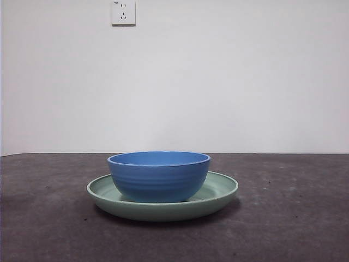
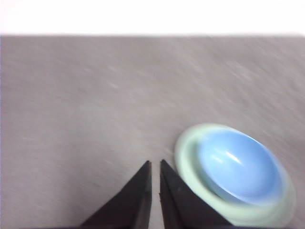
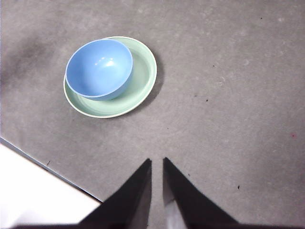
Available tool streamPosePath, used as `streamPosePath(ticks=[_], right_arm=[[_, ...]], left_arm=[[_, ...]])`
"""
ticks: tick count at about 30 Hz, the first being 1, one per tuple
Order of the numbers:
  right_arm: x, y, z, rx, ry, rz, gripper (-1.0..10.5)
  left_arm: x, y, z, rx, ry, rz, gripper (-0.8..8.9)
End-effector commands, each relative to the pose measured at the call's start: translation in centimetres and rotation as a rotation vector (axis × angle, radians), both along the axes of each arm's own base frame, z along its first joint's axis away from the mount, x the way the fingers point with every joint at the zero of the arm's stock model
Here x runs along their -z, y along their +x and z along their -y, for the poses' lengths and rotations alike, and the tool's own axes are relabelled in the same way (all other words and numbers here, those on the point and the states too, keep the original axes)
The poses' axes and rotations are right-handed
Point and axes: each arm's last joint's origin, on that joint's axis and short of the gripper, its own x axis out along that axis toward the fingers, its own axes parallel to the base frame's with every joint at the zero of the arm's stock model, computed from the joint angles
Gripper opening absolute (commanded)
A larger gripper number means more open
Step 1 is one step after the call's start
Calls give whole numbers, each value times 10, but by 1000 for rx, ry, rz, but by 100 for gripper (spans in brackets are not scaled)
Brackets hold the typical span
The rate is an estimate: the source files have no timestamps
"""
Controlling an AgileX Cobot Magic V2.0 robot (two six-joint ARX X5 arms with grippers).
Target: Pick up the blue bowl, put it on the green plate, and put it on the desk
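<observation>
White wall fills the background you face in the front view, with a socket [image 1: 124, 12] high at about 11 o'clock, and the dark speckled desk [image 1: 294, 218] runs across below it. At the middle of that desk you see the plate [image 1: 221, 194] lying flat, and the bowl [image 1: 158, 174] sits upright in it, set toward the plate's 9 o'clock side so more green rim shows at 3 o'clock. No arm enters this view.

From your right wrist camera, the right gripper [image 3: 157, 164] hangs above bare desk [image 3: 228, 95], its two jaws drawn nearly together with only a thin slit between them and nothing held. The bowl [image 3: 99, 68] and plate [image 3: 141, 71] lie well apart from it, at about 11 o'clock from the jaw tips.

Your left wrist picture is blurred. The left gripper [image 2: 155, 166] shows the same narrow slit, empty, above the desk [image 2: 95, 95]. The plate [image 2: 187, 148] with the bowl [image 2: 238, 167] in it lies just beside the tips, at about 3 o'clock.
</observation>
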Motion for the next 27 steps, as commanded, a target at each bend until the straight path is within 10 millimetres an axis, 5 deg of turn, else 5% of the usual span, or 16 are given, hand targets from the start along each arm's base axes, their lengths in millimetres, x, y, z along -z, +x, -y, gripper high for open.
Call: streamPosePath(ticks=[1, 7, 11, 27], right_arm=[[-2, 1, -1, -8, 1, 13, 34], [-2, 1, -1, -9, 2, 13, 34], [-2, 1, -1, -8, 1, 13, 34], [-2, 1, -1, -8, 2, 13, 34]], left_arm=[[36, 5, -5, -67, -2, 106, 29], [111, 11, -13, -163, -12, 192, 29], [134, 12, -14, -173, -13, 175, 29], [149, 15, -15, -206, -3, 153, 29]])
